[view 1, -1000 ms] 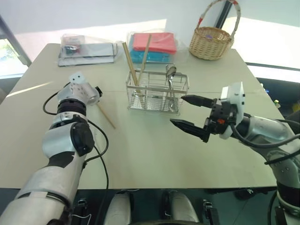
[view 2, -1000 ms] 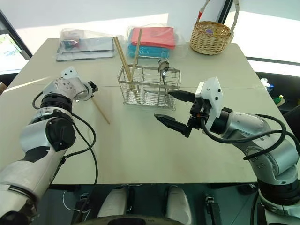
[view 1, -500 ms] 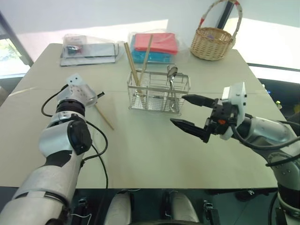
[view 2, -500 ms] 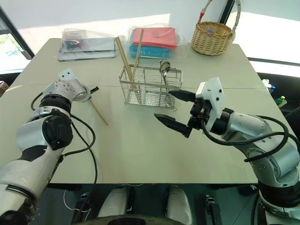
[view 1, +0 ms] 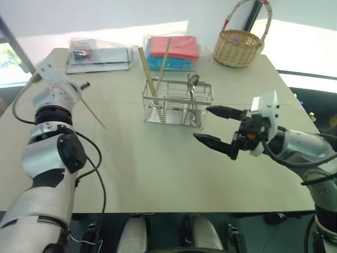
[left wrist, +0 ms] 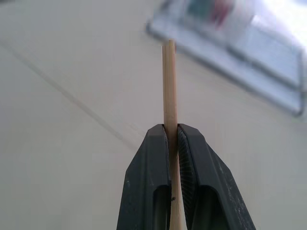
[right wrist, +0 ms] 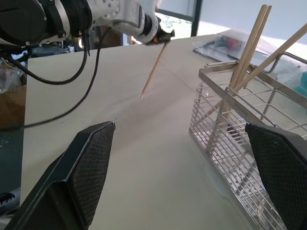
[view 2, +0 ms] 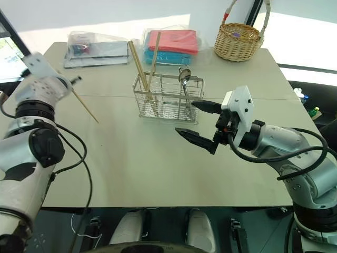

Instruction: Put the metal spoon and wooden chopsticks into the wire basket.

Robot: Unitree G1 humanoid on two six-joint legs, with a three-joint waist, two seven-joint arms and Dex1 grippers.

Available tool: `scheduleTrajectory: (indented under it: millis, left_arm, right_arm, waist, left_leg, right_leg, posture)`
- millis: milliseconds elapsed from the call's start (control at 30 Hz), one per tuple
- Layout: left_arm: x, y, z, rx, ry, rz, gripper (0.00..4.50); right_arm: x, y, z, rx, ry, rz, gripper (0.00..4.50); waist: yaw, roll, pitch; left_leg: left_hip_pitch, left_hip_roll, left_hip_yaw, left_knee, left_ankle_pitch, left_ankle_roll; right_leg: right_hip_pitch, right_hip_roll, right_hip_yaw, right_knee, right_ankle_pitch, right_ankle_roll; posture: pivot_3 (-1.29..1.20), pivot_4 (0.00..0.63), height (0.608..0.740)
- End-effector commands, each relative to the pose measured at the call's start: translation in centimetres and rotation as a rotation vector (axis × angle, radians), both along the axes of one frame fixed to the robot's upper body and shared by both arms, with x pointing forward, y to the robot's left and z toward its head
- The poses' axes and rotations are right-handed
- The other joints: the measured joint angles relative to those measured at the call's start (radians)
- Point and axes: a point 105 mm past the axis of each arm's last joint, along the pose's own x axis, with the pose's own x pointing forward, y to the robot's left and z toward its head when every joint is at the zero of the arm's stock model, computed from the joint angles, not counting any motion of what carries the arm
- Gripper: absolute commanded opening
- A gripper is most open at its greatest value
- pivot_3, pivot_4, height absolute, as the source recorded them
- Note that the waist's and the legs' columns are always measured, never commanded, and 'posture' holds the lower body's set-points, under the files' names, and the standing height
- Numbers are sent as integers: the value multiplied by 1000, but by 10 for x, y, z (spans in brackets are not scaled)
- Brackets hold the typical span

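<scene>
One chopstick [left wrist: 170, 86] between left claw [left wrist: 173, 139] fingers.

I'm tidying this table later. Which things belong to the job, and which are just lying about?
Job: wire basket, metal spoon and chopsticks standing in it, one chopstick held in left gripper.
Lying about: wicker basket, red and blue packs, plastic-wrapped pack.

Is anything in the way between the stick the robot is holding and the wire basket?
Nothing visible is. The left gripper holds one chopstick above the table, and only bare tabletop lies between it and the wire basket. Inside, other chopsticks and the metal spoon already stand.
</scene>
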Motion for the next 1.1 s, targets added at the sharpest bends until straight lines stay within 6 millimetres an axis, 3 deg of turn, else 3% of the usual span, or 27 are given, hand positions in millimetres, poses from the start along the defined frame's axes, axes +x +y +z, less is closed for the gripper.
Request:
scheduleTrajectory:
  millis: [33, 67, 133, 200, 267, 367, 500, 633, 1100]
  left_arm:
    - [-12, -13, 95, 165, -369, -79, 47]
    - [-18, -20, 115, 182, -463, -111, 47]
    - [-26, -27, 132, 194, -553, -144, 47]
    - [-45, -64, 179, 196, -755, -292, 47]
    - [-62, -96, 209, 210, -885, -422, 47]
    - [-70, -139, 223, 198, -951, -596, 47]
    - [-66, -184, 210, 297, -918, -726, 47]
    - [-55, -207, 181, 335, -843, -791, 47]
    - [-28, -237, 88, 336, -637, -877, 47]
  right_arm:
    - [-3, -3, 13, 3, -44, 6, 4500]
    - [-3, -2, 13, 3, -41, 8, 4500]
    - [-3, -2, 13, 4, -38, 10, 4500]
    - [-3, -1, 12, 6, -31, 9, 4500]
    - [-4, -1, 11, 5, -26, 11, 4500]
    - [-5, -1, 11, 5, -25, 10, 4500]
    - [-4, -2, 12, 6, -28, -6, 4500]
    - [-6, -1, 10, -3, -30, -15, 4500]
    - [-8, -4, 9, 13, -36, -67, 4500]
  waist:
    - [2, 0, 0]
    - [1, 0, 0]
    - [-1, 0, 0]
    - [-1, 0, 0]
    - [3, -2, 1]
    - [1, -1, 1]
    - [-2, 3, -1]
    - [-6, 4, 0]
    - [-1, 4, 0]
  left_leg:
    - [0, 0, 0, 0, 0, 0]
    - [0, 0, 0, 0, 0, 0]
    - [0, 0, 0, 0, 0, 0]
    - [0, 0, 0, 0, 0, 0]
    - [0, 0, 0, 1, 0, 0]
    - [0, 0, 0, 3, 0, 1]
    - [2, 0, 0, 3, -1, 1]
    - [2, 0, 0, 3, -1, 2]
    - [0, 0, 0, 5, -1, 3]
  right_leg:
    - [0, 0, 0, -1, 0, 0]
    - [0, 0, 0, -1, 0, 0]
    - [1, 0, 0, -1, 0, 0]
    - [1, 0, 0, -1, 0, 0]
    - [1, 0, 0, -1, 0, 0]
    - [2, 0, 0, -1, 0, 0]
    - [3, 0, 0, -1, 0, 0]
    - [2, 0, 0, 0, 0, 0]
    - [2, 1, 1, -1, 0, 0]
  posture:
    - [0, 150, 703]
    - [0, 150, 703]
    - [0, 150, 703]
    - [0, 150, 703]
    - [0, 150, 703]
    - [0, 150, 703]
    - [0, 150, 703]
    - [0, 150, 703]
    - [0, 150, 703]
